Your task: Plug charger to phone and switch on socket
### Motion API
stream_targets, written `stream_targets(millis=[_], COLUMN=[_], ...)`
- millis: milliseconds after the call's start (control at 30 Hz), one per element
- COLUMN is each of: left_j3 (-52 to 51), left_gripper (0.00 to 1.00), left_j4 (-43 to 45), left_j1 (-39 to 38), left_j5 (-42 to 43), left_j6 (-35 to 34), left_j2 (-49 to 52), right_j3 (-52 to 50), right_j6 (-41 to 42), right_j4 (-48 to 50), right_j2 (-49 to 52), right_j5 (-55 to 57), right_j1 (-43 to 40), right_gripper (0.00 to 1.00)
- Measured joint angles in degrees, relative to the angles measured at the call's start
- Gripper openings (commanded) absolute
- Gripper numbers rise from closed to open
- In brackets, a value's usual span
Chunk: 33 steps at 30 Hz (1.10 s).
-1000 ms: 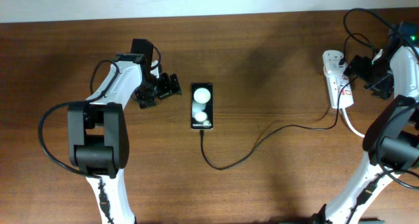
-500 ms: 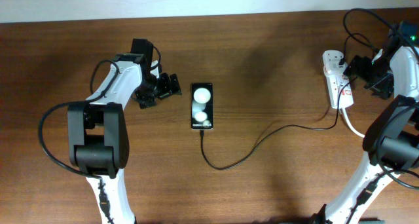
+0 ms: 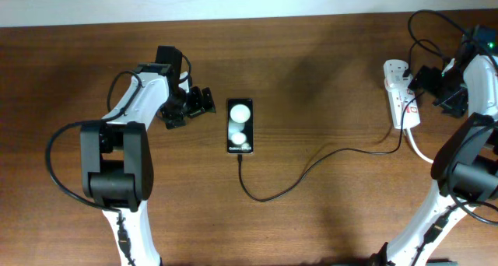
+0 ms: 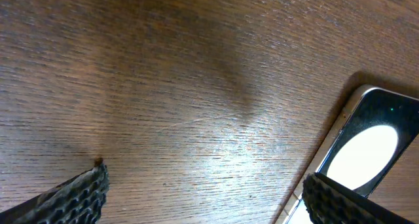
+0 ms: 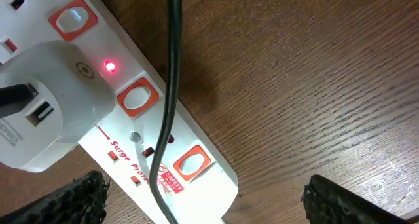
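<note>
We find nothing shifted since the frames of a second and half a second ago: both arms, the phone and the cable lie as they did.

The phone (image 3: pixel 240 127) lies flat a little left of the overhead view's centre, its white lettering at the lower end. The charger (image 3: pixel 296 179) meets that lower end, loops down and runs right across the table (image 3: pixel 311 64) towards the socket (image 3: pixel 401 95), which lies at the upper right. We cannot tell from above whether the plug tip is fully seated.

The left gripper (image 3: pixel 198 103) sits just left of the phone's upper end. In its wrist view its ribbed fingers (image 4: pixel 72 198) stand wide apart at the bottom corners, holding nothing, with the phone (image 4: pixel 370 145) at the right edge.

The right gripper (image 3: pixel 420 81) hangs just right of the socket. Its fingers (image 5: pixel 72 198) are also spread wide and empty. In that wrist view the socket (image 5: pixel 147 70) runs from upper left to lower middle. A white adapter (image 5: pixel 52 106) is plugged in at the left, and a red light (image 5: pixel 110 67) glows beside it. The charger (image 5: pixel 171 86) crosses the strip from top to bottom.
</note>
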Motion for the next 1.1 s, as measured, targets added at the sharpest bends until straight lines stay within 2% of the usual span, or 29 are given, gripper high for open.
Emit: stream_targets(millis=[600, 667, 767, 800, 867, 1067, 1100], left_j3=[-0.11, -0.22, -0.22, -0.87, -8.7, -53.09, -59.54], left_gripper=[0.99, 0.99, 0.99, 0.99, 0.99, 0.99, 0.99], left_j4=[-0.02, -0.63, -1.6, -1.31, 3.89, 47.89, 57.51], left_j1=[0.0, 0.0, 0.0, 0.0, 0.5, 8.02, 8.11], left_j5=[-0.02, -1.2, -8.87, -11.15, -15.67, -18.18, -18.21], left_j6=[0.0, 0.0, 0.0, 0.09, 0.81, 0.87, 0.85], left_j2=[-0.59, -5.05, -18.05, -19.67, -24.28, -42.69, -44.74], right_j3=[0.0, 0.0, 0.0, 0.0, 0.0, 0.04, 0.07], right_j6=[-0.02, 0.02, 0.0, 0.0, -0.02, 0.0, 0.02], right_j4=[0.0, -0.02, 0.0, -0.02, 0.0, -0.02, -0.04], right_j2=[0.0, 0.0, 0.0, 0.0, 0.0, 0.0, 0.0], right_j5=[0.0, 0.0, 0.0, 0.02, 0.0, -0.02, 0.0], right_j1=[0.0, 0.0, 0.0, 0.0, 0.0, 0.0, 0.0], right_gripper=[0.99, 0.99, 0.99, 0.99, 0.99, 0.99, 0.99])
